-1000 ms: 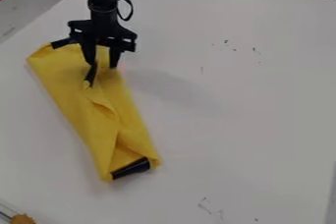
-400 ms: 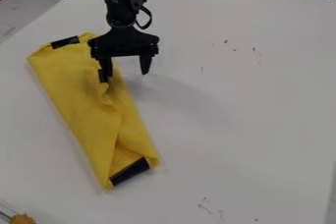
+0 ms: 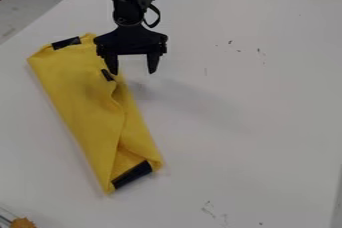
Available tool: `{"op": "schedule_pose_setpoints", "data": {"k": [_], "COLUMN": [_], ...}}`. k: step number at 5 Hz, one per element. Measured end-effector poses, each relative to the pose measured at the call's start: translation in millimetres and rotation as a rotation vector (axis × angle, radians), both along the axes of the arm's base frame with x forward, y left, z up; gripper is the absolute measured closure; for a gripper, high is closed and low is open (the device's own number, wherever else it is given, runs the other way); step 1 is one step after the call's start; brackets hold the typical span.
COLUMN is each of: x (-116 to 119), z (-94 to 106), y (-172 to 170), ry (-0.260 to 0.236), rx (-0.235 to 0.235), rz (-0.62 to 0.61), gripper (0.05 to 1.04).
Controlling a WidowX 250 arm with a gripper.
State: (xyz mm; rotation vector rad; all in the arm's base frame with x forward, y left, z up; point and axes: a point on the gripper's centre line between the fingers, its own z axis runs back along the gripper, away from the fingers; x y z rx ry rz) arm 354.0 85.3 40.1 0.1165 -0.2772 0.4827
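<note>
Across the white table (image 3: 240, 117) lies yellow cloth (image 3: 80, 97), folded and creased.

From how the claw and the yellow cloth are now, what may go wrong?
The claw is open, one finger at the edge of the yellow cloth, the other over the white table; closing there might catch little fabric or none.

The uneven fold along the cloth's right side could slip open if something drags it.

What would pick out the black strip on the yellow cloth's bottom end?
On the white table, find the folded yellow cloth. Follow it down, away from the end effector, to its bottom end. The black strip there is bigger than the top patch and side patch.
</note>
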Motion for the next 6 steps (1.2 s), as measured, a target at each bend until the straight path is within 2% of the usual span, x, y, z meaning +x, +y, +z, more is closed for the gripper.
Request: {"op": "schedule_pose_setpoints", "data": {"k": [1, 2, 6], "x": [11.0, 15.3, 15.1], "z": [31.6, 45.4, 45.4], "y": [3.9, 5.8, 5.8], "ry": [0.077, 0.100, 0.102], "rx": [0.004, 0.016, 0.016], "rz": [-0.110, -0.151, -0.153], "gripper": [0.083, 0.083, 0.083]}}
